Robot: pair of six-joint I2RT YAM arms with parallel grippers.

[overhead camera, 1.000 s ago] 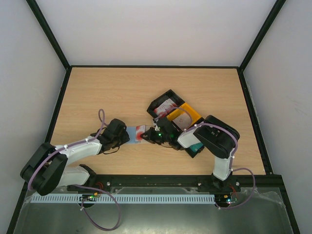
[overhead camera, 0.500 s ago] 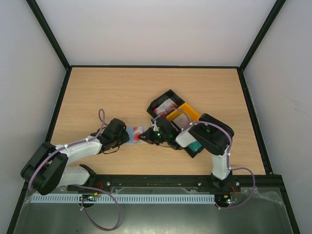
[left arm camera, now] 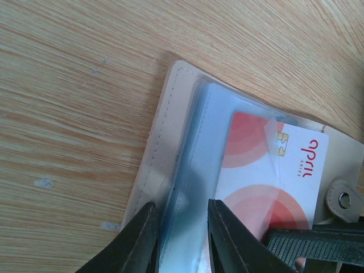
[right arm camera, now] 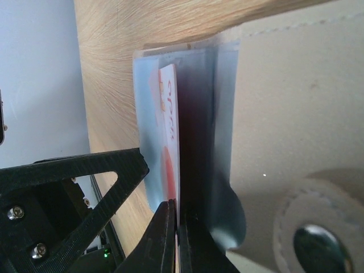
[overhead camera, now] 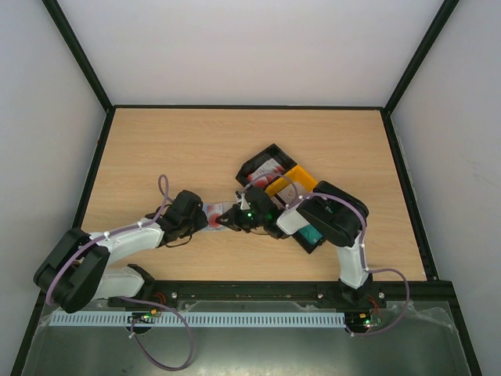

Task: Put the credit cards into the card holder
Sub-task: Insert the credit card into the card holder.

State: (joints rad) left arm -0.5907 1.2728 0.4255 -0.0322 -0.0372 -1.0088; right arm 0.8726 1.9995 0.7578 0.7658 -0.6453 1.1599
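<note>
there, on wood-grain table (overhead camera: 156, 149) (white walls (overhead camera: 250, 47)): left claw (left arm camera: 181, 227) part open on card holder (left arm camera: 154, 145), right claw (right arm camera: 177, 219) tight on credit card (left arm camera: 256, 176)

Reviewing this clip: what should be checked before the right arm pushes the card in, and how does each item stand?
1. Holder held: left gripper presses on the card holder, ok.
2. Card held: right gripper shut on the red-and-white card, ok.
3. Card's leading edge inside the clear sleeve: ok.
4. Card fully seated: not ok, part sticks out.
5. Holder flat on the table: cannot tell.
</note>
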